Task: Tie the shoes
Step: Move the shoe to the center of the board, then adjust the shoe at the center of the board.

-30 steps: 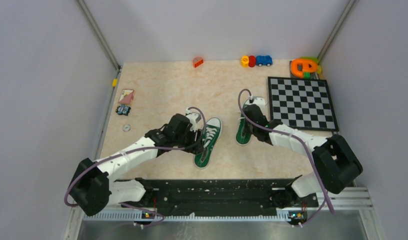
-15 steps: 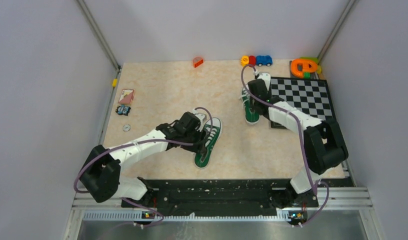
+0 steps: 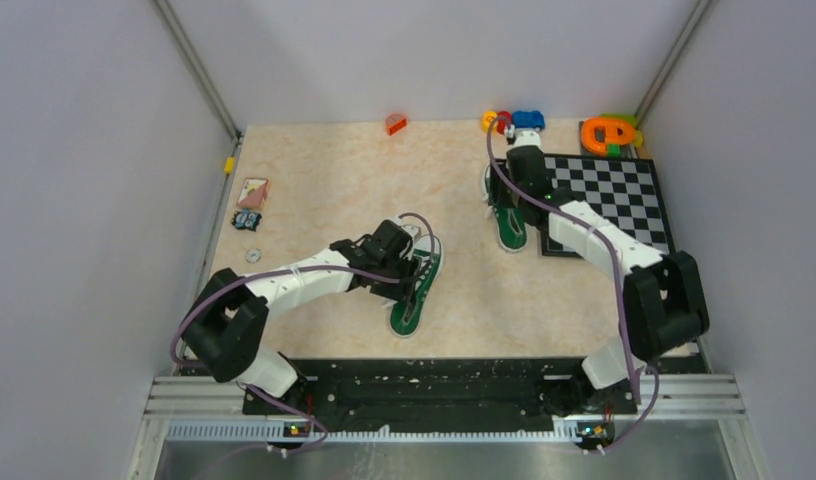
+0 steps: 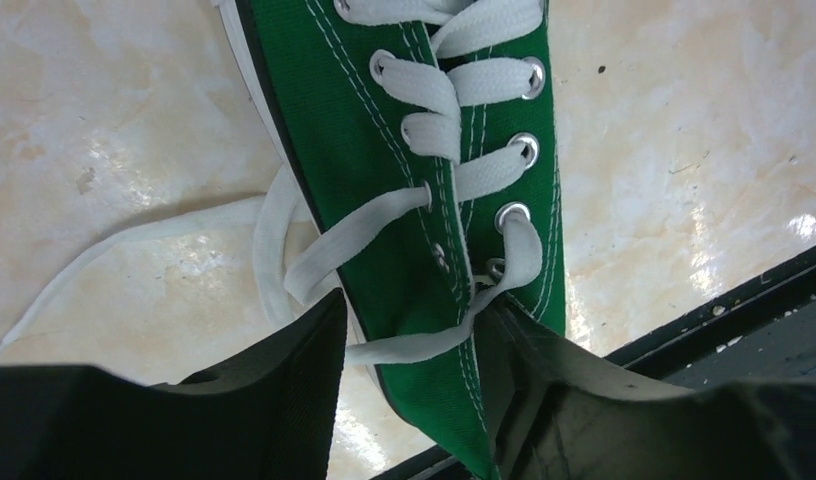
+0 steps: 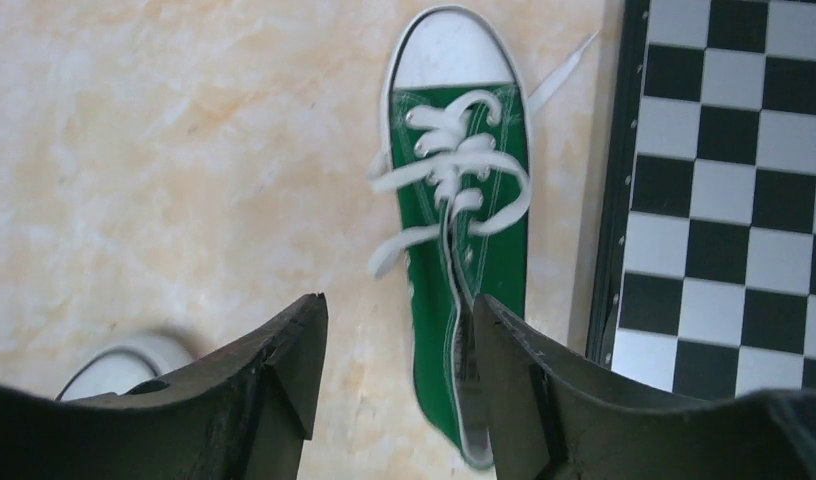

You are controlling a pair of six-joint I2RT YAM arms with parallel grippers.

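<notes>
Two green shoes with white laces lie on the table. The left shoe (image 3: 409,312) (image 4: 404,150) lies under my left gripper (image 3: 416,277) (image 4: 409,335). Its jaws stand open astride the shoe's side near the top eyelets, and a loose lace (image 4: 424,345) crosses the gap between them. The right shoe (image 3: 511,230) (image 5: 464,260) lies beside the chessboard, untied, toe pointing away. My right gripper (image 3: 512,198) (image 5: 399,330) hangs open above its heel end and holds nothing. A white toe cap (image 5: 134,355) shows at the lower left of the right wrist view.
The chessboard (image 3: 609,205) (image 5: 744,180) lies just right of the right shoe. Along the back edge are an orange block (image 3: 395,124), toy cars (image 3: 512,121) and an orange-green toy (image 3: 609,133). Cards (image 3: 252,192) lie far left. The black rail (image 3: 434,375) runs along the near edge.
My right gripper carried its shoe away from me to beside the chessboard, then opened and let it go. My left arm shifted right over its shoe, jaws narrowing a little.
</notes>
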